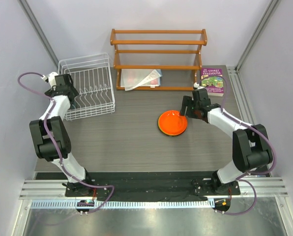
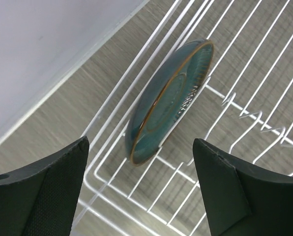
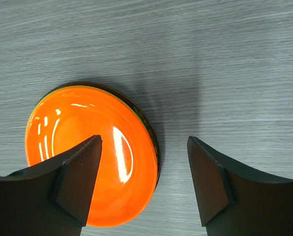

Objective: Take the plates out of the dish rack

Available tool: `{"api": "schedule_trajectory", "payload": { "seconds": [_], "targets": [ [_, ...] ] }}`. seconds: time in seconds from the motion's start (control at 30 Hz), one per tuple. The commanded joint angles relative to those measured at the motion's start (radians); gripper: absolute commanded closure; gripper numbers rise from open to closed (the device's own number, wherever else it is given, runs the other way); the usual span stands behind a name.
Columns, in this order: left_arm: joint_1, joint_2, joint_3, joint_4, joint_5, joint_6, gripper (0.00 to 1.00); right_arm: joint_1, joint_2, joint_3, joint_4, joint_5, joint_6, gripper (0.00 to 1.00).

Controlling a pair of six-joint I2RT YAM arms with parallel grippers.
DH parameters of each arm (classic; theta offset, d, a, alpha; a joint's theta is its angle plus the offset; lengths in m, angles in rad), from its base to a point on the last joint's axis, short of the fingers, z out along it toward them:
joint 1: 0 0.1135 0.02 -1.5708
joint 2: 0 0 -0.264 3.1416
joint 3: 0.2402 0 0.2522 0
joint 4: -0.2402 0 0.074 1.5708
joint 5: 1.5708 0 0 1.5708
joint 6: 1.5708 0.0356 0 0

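The white wire dish rack (image 1: 85,58) stands at the back left. My left gripper (image 1: 70,92) hangs open over its left side. In the left wrist view the teal blue plate (image 2: 168,101) stands on edge, leaning among the rack's wires (image 2: 127,197), just beyond my open left gripper (image 2: 141,147) and not touched by it. The orange plate (image 1: 172,122) lies flat on the table right of centre. In the right wrist view the orange plate (image 3: 77,123) rests on a stack: a thin green edge and a dark rim show under it. My right gripper (image 1: 188,110) (image 3: 144,140) is open above its right rim.
An orange-brown wooden tiered shelf (image 1: 159,59) stands at the back centre with a white sheet (image 1: 144,78) under it. A purple book (image 1: 213,80) lies at the back right. Grey walls close in on both sides.
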Motion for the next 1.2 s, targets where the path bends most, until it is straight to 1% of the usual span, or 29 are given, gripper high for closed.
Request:
{"api": "schedule_trajectory", "payload": {
  "seconds": [0.0, 0.03, 0.07, 0.13, 0.17, 0.2, 0.33, 0.4, 0.47, 0.53, 0.6, 0.63, 0.67, 0.7, 0.77, 0.8, 0.87, 0.9, 0.97, 1.0, 1.17],
  "targets": [
    [0.023, 0.021, 0.041, 0.087, 0.046, -0.021, 0.19, 0.005, 0.027, 0.047, 0.054, -0.018, 0.007, 0.25],
    [0.027, 0.024, 0.037, 0.095, 0.061, -0.022, 0.23, 0.005, 0.038, 0.047, 0.055, -0.021, 0.007, 0.25],
    [0.029, 0.027, 0.037, 0.098, 0.066, -0.028, 0.25, 0.005, 0.042, 0.047, 0.055, -0.021, 0.007, 0.25],
    [0.033, 0.033, 0.035, 0.107, 0.09, -0.03, 0.37, 0.005, 0.05, 0.046, 0.06, -0.023, 0.007, 0.25],
    [0.032, 0.038, 0.037, 0.107, 0.091, -0.03, 0.39, 0.005, 0.059, 0.044, 0.061, -0.026, 0.007, 0.25],
    [0.033, 0.045, 0.038, 0.11, 0.091, -0.031, 0.41, 0.005, 0.062, 0.047, 0.061, -0.029, 0.007, 0.25],
    [0.043, 0.067, 0.04, 0.128, 0.081, -0.034, 0.37, 0.005, 0.076, 0.047, 0.064, -0.038, 0.006, 0.25],
    [0.046, 0.078, 0.038, 0.136, 0.075, -0.037, 0.38, 0.004, 0.087, 0.052, 0.065, -0.038, 0.004, 0.25],
    [0.052, 0.09, 0.038, 0.152, 0.075, -0.039, 0.39, 0.004, 0.095, 0.06, 0.065, -0.04, -0.001, 0.25],
    [0.058, 0.099, 0.038, 0.171, 0.071, -0.037, 0.42, 0.005, 0.107, 0.066, 0.063, -0.04, -0.002, 0.25],
    [0.064, 0.113, 0.046, 0.173, 0.075, -0.037, 0.51, 0.005, 0.118, 0.07, 0.065, -0.038, -0.001, 0.25],
    [0.063, 0.117, 0.048, 0.172, 0.075, -0.04, 0.53, 0.005, 0.119, 0.072, 0.065, -0.04, -0.001, 0.25],
    [0.066, 0.121, 0.049, 0.173, 0.075, -0.04, 0.55, 0.005, 0.124, 0.072, 0.066, -0.072, -0.001, 0.25],
    [0.064, 0.122, 0.045, 0.172, 0.074, -0.04, 0.6, 0.005, 0.131, 0.073, 0.063, -0.077, -0.001, 0.25],
    [0.066, 0.121, 0.034, 0.196, 0.075, -0.039, 0.64, 0.005, 0.133, 0.075, 0.065, -0.081, 0.001, 0.25],
    [0.064, 0.124, 0.032, 0.195, 0.074, -0.039, 0.71, 0.004, 0.136, 0.075, 0.065, -0.081, 0.001, 0.25],
    [0.064, 0.124, 0.032, 0.193, 0.075, -0.036, 0.78, 0.005, 0.135, 0.075, 0.065, -0.083, 0.003, 0.25],
    [0.066, 0.122, 0.032, 0.191, 0.077, -0.034, 0.85, 0.005, 0.133, 0.075, 0.063, -0.084, 0.003, 0.25],
    [0.064, 0.119, 0.029, 0.19, 0.092, -0.021, 0.91, 0.005, 0.128, 0.073, 0.063, -0.086, 0.003, 0.25],
    [0.064, 0.114, 0.028, 0.188, 0.098, -0.017, 1.0, 0.005, 0.127, 0.072, 0.063, -0.086, 0.003, 0.25],
    [0.064, 0.05, -0.012, 0.231, 0.143, 0.028, 1.0, 0.005, 0.101, 0.057, 0.06, -0.09, 0.004, 0.25]
  ]
}}
